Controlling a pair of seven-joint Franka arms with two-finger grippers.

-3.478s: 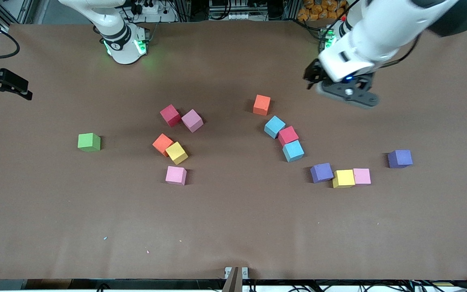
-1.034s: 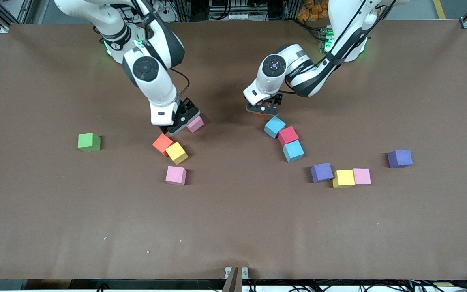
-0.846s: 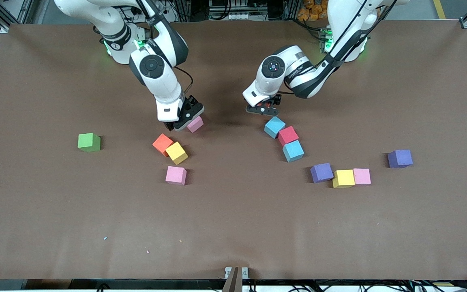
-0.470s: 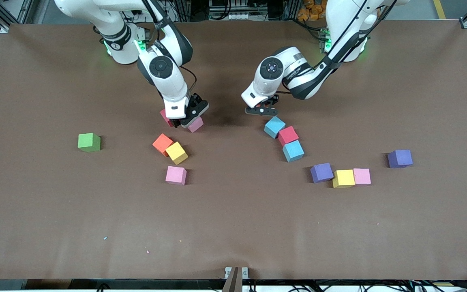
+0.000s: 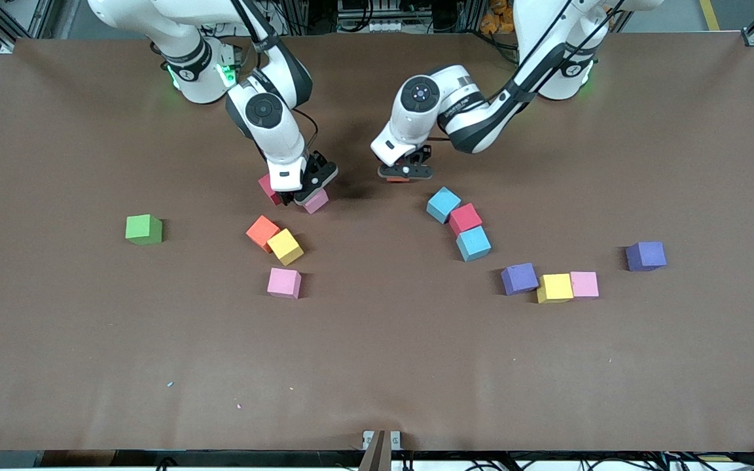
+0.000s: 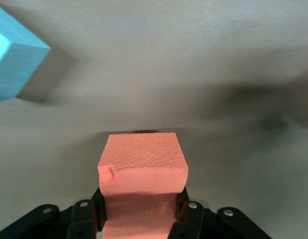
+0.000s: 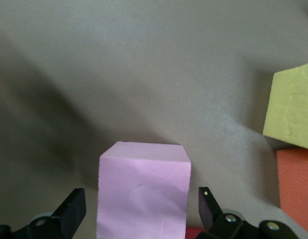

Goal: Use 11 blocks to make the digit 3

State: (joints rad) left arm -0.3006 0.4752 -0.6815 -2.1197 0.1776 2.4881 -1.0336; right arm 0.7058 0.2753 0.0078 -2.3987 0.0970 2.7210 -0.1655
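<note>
My left gripper (image 5: 405,171) is shut on an orange block (image 6: 143,169), low over the table's middle; only a sliver of that block (image 5: 398,178) shows in the front view. My right gripper (image 5: 305,190) stands open astride a pink block (image 7: 143,189), one finger on each side with gaps. That pink block (image 5: 315,201) sits beside a dark red block (image 5: 266,188) that the gripper half hides. The other blocks lie scattered, and no digit 3 is in view.
An orange (image 5: 262,232), a yellow (image 5: 285,246) and a pink block (image 5: 284,282) lie nearer the camera. Light blue (image 5: 443,204), red (image 5: 465,218) and light blue (image 5: 473,243) blocks touch. A purple-yellow-pink row (image 5: 554,288), a lone purple (image 5: 645,256) and a green cube (image 5: 144,229) lie apart.
My left gripper closed on the orange block and began carrying it toward the right arm's end. My right gripper shifted over from the dark red block and settled around the pink block.
</note>
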